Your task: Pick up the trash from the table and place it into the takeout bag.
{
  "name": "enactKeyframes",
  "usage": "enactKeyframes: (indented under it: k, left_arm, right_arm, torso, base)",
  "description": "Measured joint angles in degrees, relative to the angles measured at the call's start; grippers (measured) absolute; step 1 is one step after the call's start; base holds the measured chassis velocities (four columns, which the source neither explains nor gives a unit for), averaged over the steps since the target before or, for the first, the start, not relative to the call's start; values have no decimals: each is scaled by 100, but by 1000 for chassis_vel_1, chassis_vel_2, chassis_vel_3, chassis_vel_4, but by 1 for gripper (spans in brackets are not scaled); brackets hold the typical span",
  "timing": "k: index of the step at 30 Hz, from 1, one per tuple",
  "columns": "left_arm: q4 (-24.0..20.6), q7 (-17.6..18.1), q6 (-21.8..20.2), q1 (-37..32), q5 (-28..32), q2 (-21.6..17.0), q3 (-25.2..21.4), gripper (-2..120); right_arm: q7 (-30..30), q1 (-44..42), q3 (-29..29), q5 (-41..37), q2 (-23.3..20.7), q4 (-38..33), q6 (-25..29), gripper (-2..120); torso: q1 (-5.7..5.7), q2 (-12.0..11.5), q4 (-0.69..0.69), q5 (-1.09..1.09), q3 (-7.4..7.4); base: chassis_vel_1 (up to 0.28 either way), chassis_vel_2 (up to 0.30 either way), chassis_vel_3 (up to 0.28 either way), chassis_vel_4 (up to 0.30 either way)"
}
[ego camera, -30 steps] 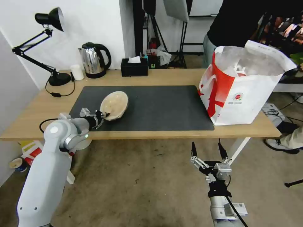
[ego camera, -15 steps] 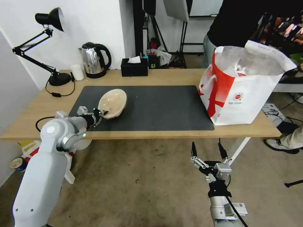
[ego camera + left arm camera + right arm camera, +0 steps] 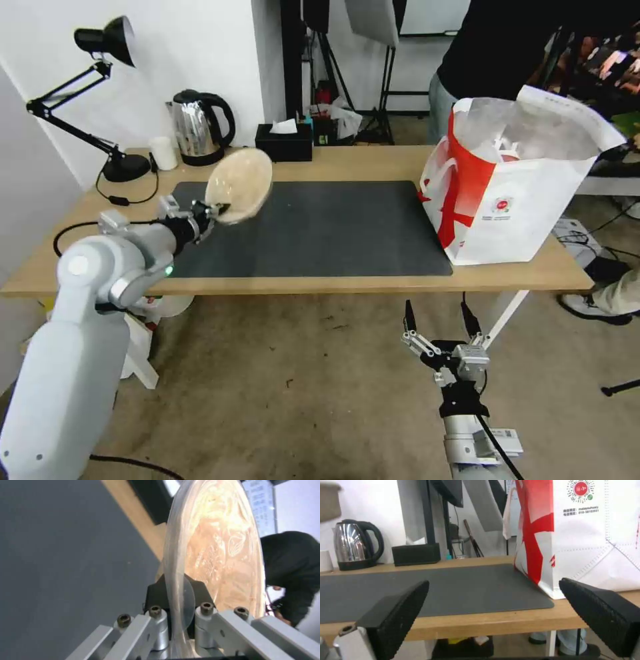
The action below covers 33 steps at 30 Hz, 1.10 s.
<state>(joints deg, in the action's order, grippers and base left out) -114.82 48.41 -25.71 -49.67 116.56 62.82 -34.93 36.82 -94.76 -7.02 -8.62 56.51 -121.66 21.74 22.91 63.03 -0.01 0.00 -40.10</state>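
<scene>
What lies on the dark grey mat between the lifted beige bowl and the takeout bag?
Nothing: in the head view the dark grey rectangular mat is bare between the shallow beige bowl, clamped in the left hand, and the white-and-red takeout bag.

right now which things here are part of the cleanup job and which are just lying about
Part of the job:
- beige bowl, clamped by its rim in the left end effector and lifted off the mat
- takeout bag, standing open at the table's right end

Just lying about:
- kettle
- black tissue box
- small white cup
- desk lamp
</scene>
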Motion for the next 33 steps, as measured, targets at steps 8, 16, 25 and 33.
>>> enactKeyframes:
  k: [8,16,25,33]
  left_arm:
    - [-90,-353,8,36,180,-367,-114,2]
    - [76,-1028,-23,268,438,-691,-144,2]
    - [422,-1703,-285,678,477,-924,165,2]
    - [743,-2265,-414,947,125,-1004,607,2]
  right_arm:
    - [0,0,0,0,0,0,0,100]
    - [0,0,0,0,0,0,0,100]
    - [0,1,0,0,0,0,0,100]
    - [0,1,0,0,0,0,0,100]
  torso:
    - [0,0,2,-1,0]
    - [0,0,2,0,0]
    - [0,-1,1,0,0]
    - [1,-1,2,1,0]
  base:
    - [0,0,0,0]
    - [0,0,0,0]
    - [0,0,0,0]
    - [0,0,0,0]
